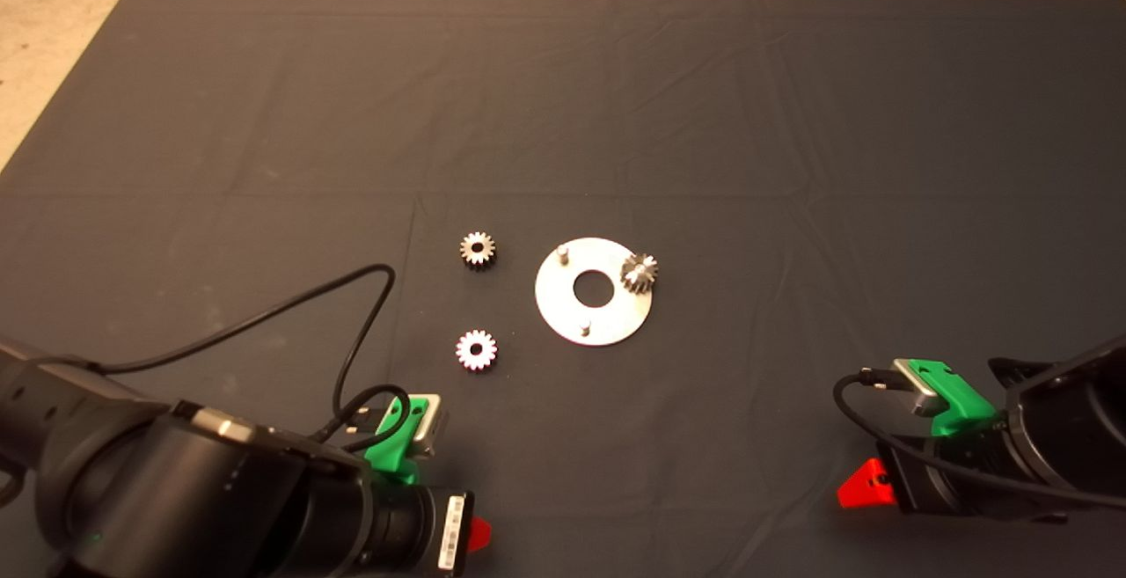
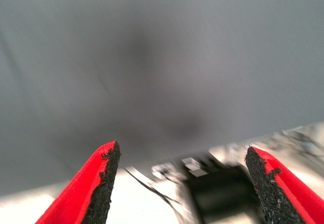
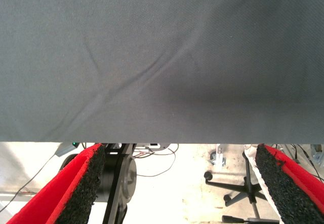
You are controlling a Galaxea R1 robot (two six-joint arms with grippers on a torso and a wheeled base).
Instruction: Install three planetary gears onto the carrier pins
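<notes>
The shiny round disc (image 1: 594, 310) lies in the middle of the mat. Two bare carrier pins stand on it, one at the far left (image 1: 562, 252) and one at the near side (image 1: 584, 326). A planetary gear (image 1: 639, 272) sits tilted at the disc's right edge, hiding the third pin. Two more gears lie flat on the mat left of the disc, one farther (image 1: 477, 249) and one nearer (image 1: 477, 350). My left gripper (image 1: 478, 532) (image 2: 185, 183) is open and empty at the lower left. My right gripper (image 1: 866, 484) (image 3: 182, 183) is open and empty at the lower right.
A black cable (image 1: 290, 310) loops over the mat from the left arm, ending left of the two loose gears. Both wrist views look past the mat's near edge; the right one shows a chair base (image 3: 238, 191) on the floor.
</notes>
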